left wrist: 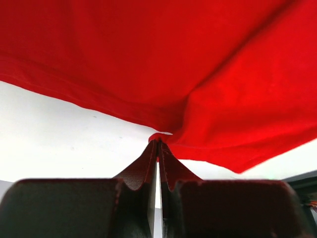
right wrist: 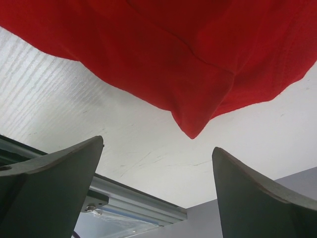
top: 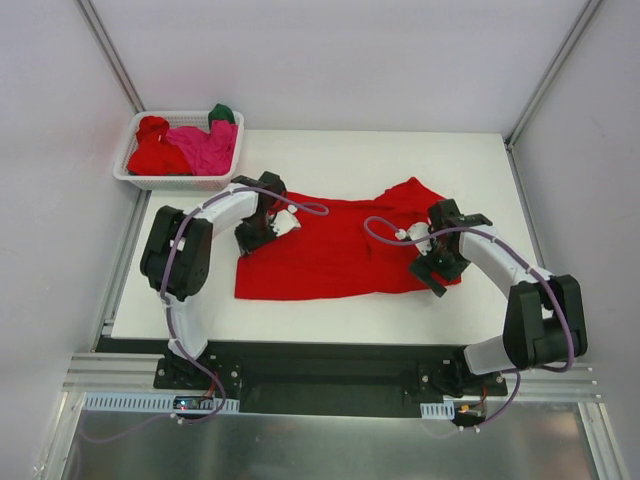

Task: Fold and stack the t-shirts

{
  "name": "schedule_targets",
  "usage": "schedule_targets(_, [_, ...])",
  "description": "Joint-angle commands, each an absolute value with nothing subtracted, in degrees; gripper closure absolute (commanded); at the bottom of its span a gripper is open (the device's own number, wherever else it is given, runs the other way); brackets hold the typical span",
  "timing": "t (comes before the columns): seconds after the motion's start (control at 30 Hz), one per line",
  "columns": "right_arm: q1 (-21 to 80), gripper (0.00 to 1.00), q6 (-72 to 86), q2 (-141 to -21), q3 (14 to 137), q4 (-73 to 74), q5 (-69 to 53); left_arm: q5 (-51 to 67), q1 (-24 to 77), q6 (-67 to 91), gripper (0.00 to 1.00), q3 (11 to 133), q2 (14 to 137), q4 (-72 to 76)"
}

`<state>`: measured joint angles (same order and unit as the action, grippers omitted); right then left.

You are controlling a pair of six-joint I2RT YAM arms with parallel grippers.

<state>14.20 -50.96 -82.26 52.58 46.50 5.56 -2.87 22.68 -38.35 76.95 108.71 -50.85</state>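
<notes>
White table (top: 400,160) with pale gray walls (top: 330,60) around it fills the top view. One big red t-shirt (top: 330,250) lies spread out in the middle of the table. It is a bit crumpled, and one sleeve pokes out toward 1 o'clock.

The left arm (top: 180,260) goes up from its base, bends, and reaches across toward 3 o'clock to the shirt's 9 o'clock edge. The left gripper (left wrist: 158,145) is squeezed tight. A small fold of the red shirt's edge is pinched between its two dark fingers.

The right arm (top: 540,320) bends the other way and reaches toward 9 o'clock, to the shirt's 4 o'clock corner. The right gripper (right wrist: 158,144) has its fingers spread very wide and holds nothing. A pointy corner of the red shirt lies on the table just past the fingers, not touching them.

Four t-shirts show in all. One is on the table and three are bunched up in one white basket (top: 175,181) at the table's 10 o'clock corner. Those three are a second red t-shirt (top: 152,150), a pink t-shirt (top: 205,148) and a green t-shirt (top: 222,112) peeking out at the back.

There are two arms and two grippers. Purple cables (top: 305,208) loop along each arm and hang over the red cloth. The basket sits well apart from the spread shirt.
</notes>
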Motion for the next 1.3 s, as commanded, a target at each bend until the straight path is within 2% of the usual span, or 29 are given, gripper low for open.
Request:
schedule_targets(0.0, [14.5, 0.04, -49.7, -79.9, 52.2, 46.1, 6.2, -5.2, 21.5, -40.1, 1.0, 80.1, 110.7, -50.6])
schedule_targets(0.5, [14.5, 0.04, -49.7, -79.8, 52.3, 45.9, 5.8, -6.9, 21.0, -41.4, 1.0, 83.3, 114.8, -50.1])
schedule_targets(0.53, [14.5, 0.04, -49.8, -79.8, 52.3, 46.0, 5.8, -6.8, 20.9, -41.2, 0.97, 83.1, 114.8, -50.2])
schedule_targets(0.57, [14.5, 0.04, -49.8, -79.9, 52.3, 45.9, 5.6, -6.7, 21.0, -41.1, 0.91, 82.5, 114.8, -50.3])
schedule_targets(0.6, [14.5, 0.04, -49.9, -79.9, 52.3, 46.0, 5.6, -6.8, 21.1, -41.0, 0.61, 82.2, 114.7, -50.3])
schedule_targets(0.67, [14.5, 0.04, -50.0, -80.2, 52.4, 46.0, 5.5, -6.9, 21.1, -41.0, 0.31, 80.7, 114.3, -50.2])
schedule_targets(0.7, [14.5, 0.04, -49.8, -80.2, 52.5, 45.8, 5.7, -6.9, 21.1, -40.9, 0.12, 80.2, 114.1, -50.2])
schedule_targets(0.73, [14.5, 0.03, -49.8, -80.4, 52.6, 45.6, 5.8, -6.9, 21.1, -40.7, 0.01, 79.3, 113.1, -50.3])
schedule_targets(0.97, [13.7, 0.03, -48.6, -82.4, 54.9, 43.5, 8.4, -6.0, 21.8, -36.3, 0.01, 77.8, 103.1, -51.2])
schedule_targets(1.27, [11.8, 0.02, -47.0, -90.9, 61.1, 44.2, 8.7, -1.9, 25.7, -34.9, 0.01, 67.8, 94.2, -52.3])
